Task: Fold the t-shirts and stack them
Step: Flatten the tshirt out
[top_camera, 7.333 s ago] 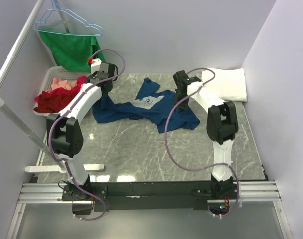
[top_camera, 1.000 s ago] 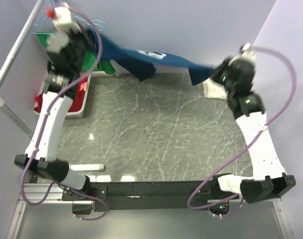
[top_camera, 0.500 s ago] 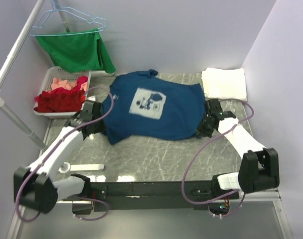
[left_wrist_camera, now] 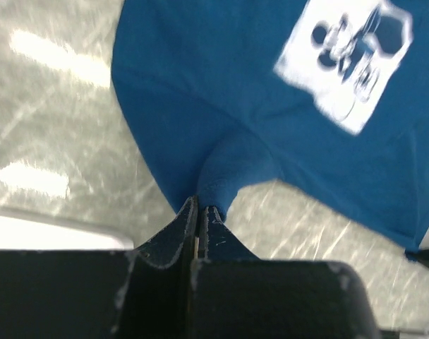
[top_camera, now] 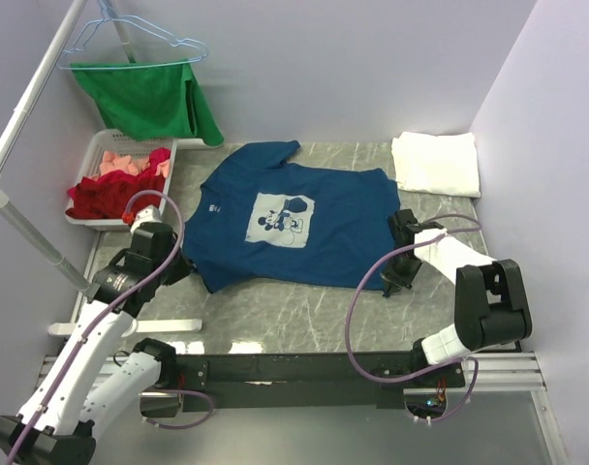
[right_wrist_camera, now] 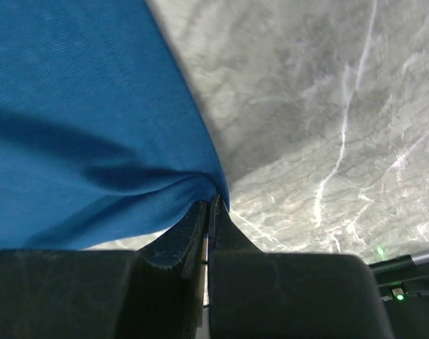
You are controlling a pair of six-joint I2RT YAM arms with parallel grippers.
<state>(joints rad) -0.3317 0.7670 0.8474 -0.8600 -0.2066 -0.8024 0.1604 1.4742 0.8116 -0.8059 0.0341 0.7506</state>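
- Jaws pinched together on cloth: the left gripper (left_wrist_camera: pixel 198 206) clamps the near sleeve and the right gripper (right_wrist_camera: pixel 211 205) the near hem corner of the navy shirt (top_camera: pixel 343 232).
- The navy shirt lies flat mid-table (top_camera: pixel 304 310), print (top_camera: pixel 280 218) up, collar left.
- A white shirt (top_camera: pixel 435 163) sits folded, far right.
- A basket (top_camera: pixel 99 145) of red clothes (top_camera: pixel 110 199) and a hung green cloth (top_camera: pixel 144 97) are far left.
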